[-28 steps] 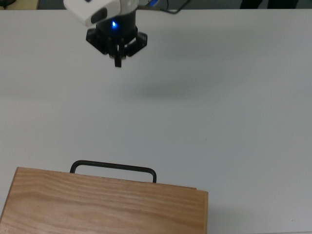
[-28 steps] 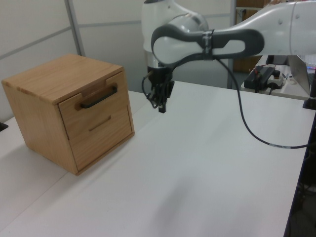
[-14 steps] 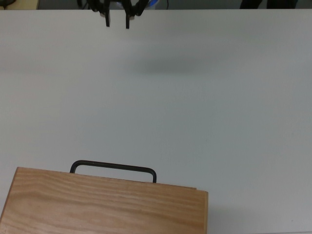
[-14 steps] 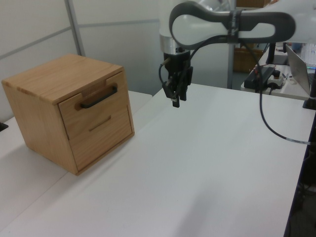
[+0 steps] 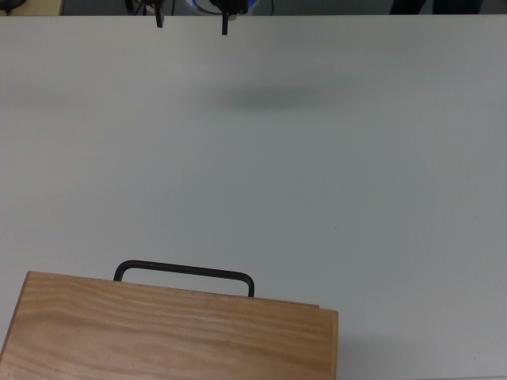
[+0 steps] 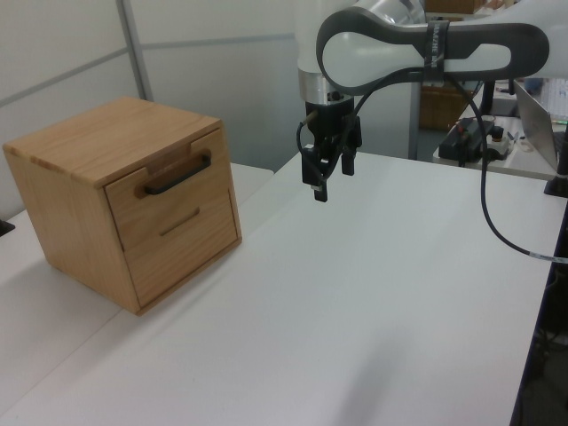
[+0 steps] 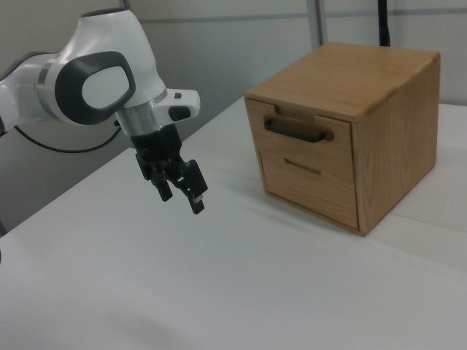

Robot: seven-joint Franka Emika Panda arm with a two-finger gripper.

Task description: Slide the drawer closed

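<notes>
Arm bent over table; pincer points down, spread wide, empty, well apart from drawer.

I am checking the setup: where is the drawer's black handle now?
In the right view the black handle sits on the upper drawer front of the wooden cabinet, at the right view's right, well apart from the end effector at left.

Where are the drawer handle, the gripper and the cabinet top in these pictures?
drawer handle (image 7: 295,132), right view, middle of the black bar.
gripper (image 7: 180,189), right view, midway between the open fingertips.
cabinet top (image 5: 170,332), top view, centre of the grained wood surface.
</notes>
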